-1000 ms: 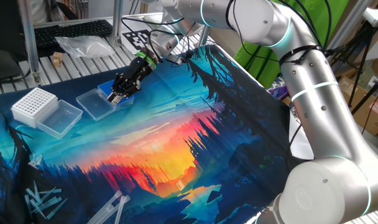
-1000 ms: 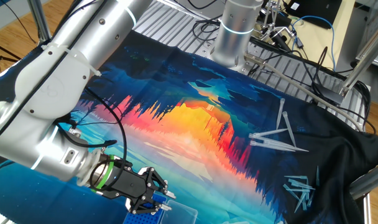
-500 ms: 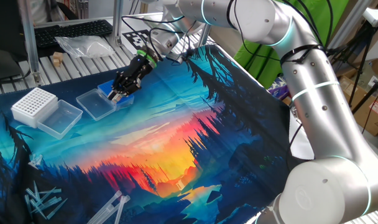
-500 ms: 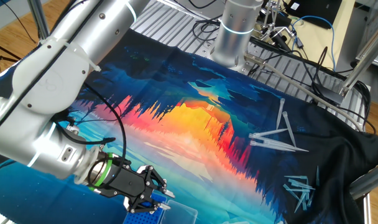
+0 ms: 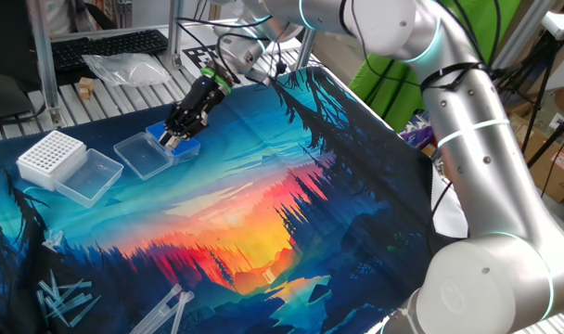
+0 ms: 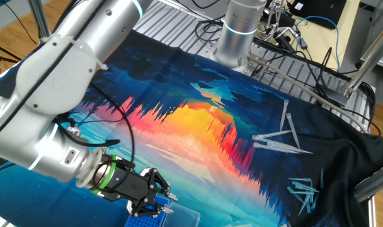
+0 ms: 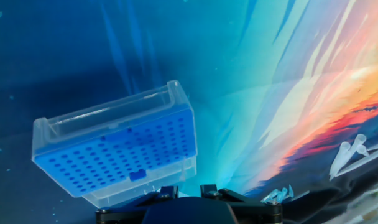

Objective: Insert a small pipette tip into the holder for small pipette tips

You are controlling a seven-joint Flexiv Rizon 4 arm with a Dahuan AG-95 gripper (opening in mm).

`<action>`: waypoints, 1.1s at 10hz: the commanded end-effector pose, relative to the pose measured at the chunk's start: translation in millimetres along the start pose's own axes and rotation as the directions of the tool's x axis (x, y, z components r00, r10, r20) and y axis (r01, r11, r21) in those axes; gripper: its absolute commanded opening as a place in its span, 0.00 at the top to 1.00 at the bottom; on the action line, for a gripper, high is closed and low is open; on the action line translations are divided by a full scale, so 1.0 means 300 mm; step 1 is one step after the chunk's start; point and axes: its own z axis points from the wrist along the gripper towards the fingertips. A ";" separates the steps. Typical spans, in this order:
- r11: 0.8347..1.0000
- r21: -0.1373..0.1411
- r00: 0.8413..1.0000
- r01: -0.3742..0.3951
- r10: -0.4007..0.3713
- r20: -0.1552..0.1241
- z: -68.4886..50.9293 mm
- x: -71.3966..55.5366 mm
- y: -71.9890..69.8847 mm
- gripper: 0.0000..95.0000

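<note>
Gripper hovers just above blue holder, at 9 o'clock of mat. Jaws part-closed; held tip not discernible, cannot tell. Holder lid open. Advice: align tip vertical over free hole, descend slowly, avoid nudging rack.

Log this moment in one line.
gripper at blue tip rack | jaws unclear | rack lid open | held tip not visible | loose tips on mat

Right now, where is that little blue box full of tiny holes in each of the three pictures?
One fixed view: blue rack, upper left, under the gripper.
The other fixed view: bottom edge, left of centre.
Hand view: lower left, lid open.
Shared landmark: the sunset-print mat.
</note>
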 end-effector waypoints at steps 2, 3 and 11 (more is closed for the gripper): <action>1.000 -0.020 0.998 0.002 0.000 0.065 0.004 0.013 -0.013 1.00; 1.000 -0.025 0.996 0.003 0.000 0.091 0.002 0.013 -0.012 1.00; 0.992 -0.121 0.988 0.040 -0.021 0.156 -0.004 0.061 -0.033 1.00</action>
